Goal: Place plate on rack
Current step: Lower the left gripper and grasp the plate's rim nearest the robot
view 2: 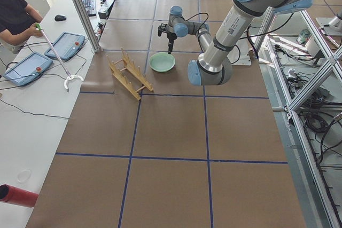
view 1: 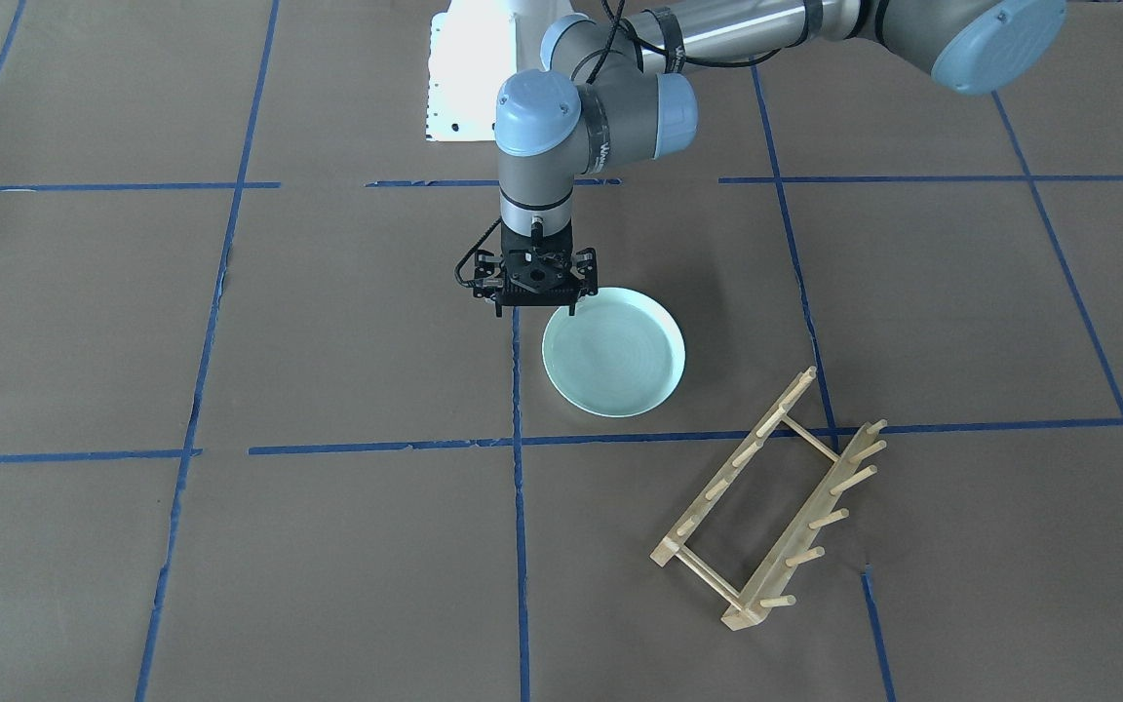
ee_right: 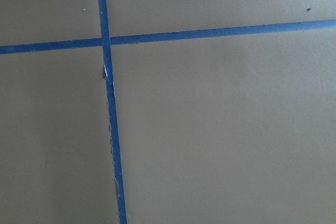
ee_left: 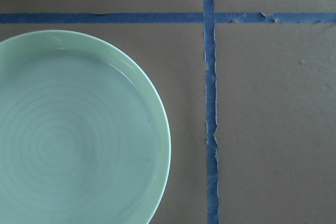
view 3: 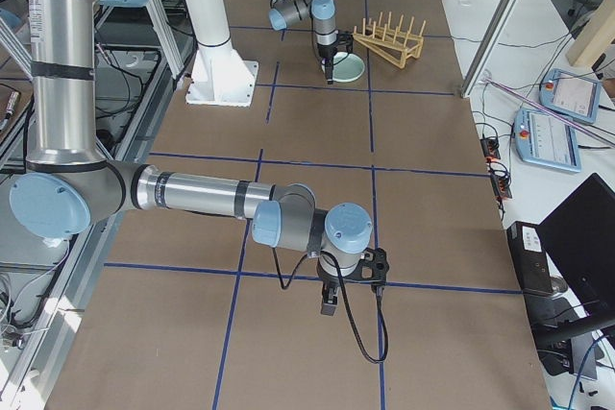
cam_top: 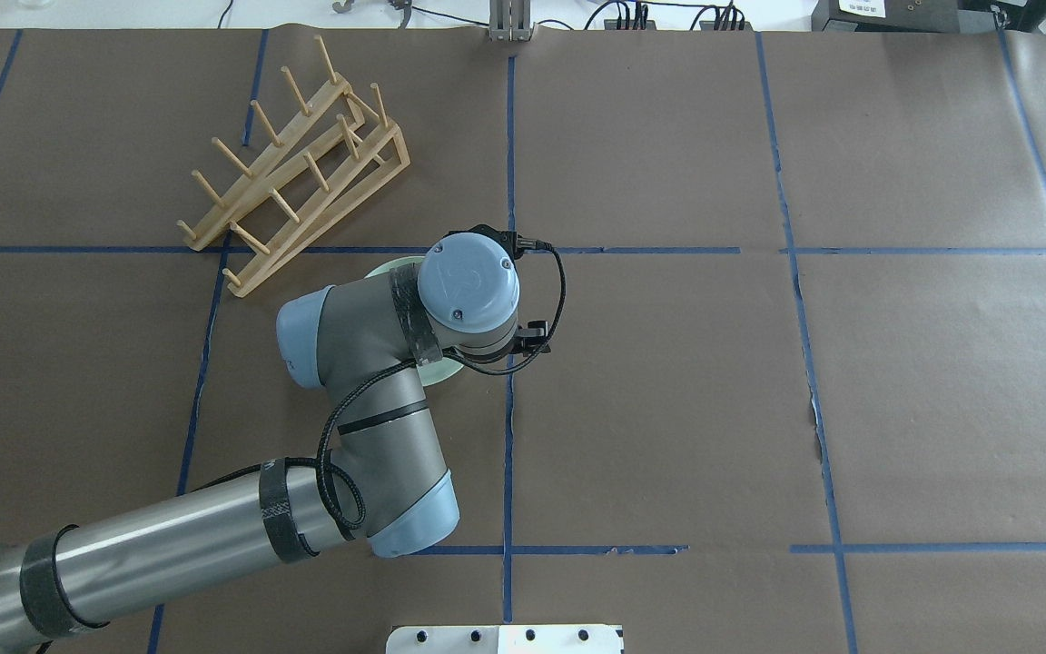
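The pale mint-green plate (view 1: 613, 353) lies flat on the brown table near the middle. It fills the left of the left wrist view (ee_left: 79, 129). In the overhead view my left arm hides it, except for a sliver (cam_top: 437, 372). My left gripper (view 1: 535, 312) points straight down just over the plate's rim on the side away from the rack; its fingers look spread and empty. The light-wood rack (view 1: 766, 497) stands empty a short way beyond the plate and also shows in the overhead view (cam_top: 296, 173). My right gripper (view 3: 329, 304) hangs low over bare table far from both; it is open and empty.
Blue tape lines (view 1: 519, 546) cross the brown paper. The white robot base plate (view 1: 464, 68) is at the robot's side. An operator (view 2: 13, 14) with a hooked stick and two tablets (view 2: 64, 46) are past the table's far edge. A red cylinder (view 2: 16, 196) lies off the table.
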Controlling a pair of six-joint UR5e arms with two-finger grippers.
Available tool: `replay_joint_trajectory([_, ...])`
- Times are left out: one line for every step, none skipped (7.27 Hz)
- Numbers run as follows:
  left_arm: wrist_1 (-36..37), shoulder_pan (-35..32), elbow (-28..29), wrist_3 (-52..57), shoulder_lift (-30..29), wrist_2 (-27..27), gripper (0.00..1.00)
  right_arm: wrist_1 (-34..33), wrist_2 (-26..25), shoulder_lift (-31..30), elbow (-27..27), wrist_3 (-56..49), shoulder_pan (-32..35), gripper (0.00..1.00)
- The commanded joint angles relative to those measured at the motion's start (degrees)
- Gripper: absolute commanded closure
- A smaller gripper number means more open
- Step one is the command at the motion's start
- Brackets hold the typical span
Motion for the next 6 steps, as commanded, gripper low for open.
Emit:
replay_joint_trajectory([-0.62,-1.63,0.46,2.51,0.01,0.17,0.00,0.00,0.00,0.02,0.00,0.02,0.00,0.00])
replay_joint_trajectory([-1.93,-1.90,1.86,2.61,0.01,0.17,0.00,0.00,0.00,0.02,0.00,0.02,0.00,0.00])
replay_joint_trajectory([-3.59,-2.08,3.44,2.61,0.01,0.26,0.02,0.00,0.00,0.02,0.00,0.02,0.00,0.00])
replay_joint_trajectory([-4.92,-2.08,4.58,2.61,0.01,0.17,0.07,0.00,0.00,0.02,0.00,0.02,0.00,0.00])
replay_joint_trajectory([-5.02,-2.08,4.68,2.61,0.01,0.17,0.10,0.00,0.00,0.02,0.00,0.02,0.00,0.00])
replay_joint_trajectory([-5.02,-2.08,4.77,2.61,0.01,0.17,0.14,0.00,0.00,0.02,0.00,0.02,0.00,0.00])
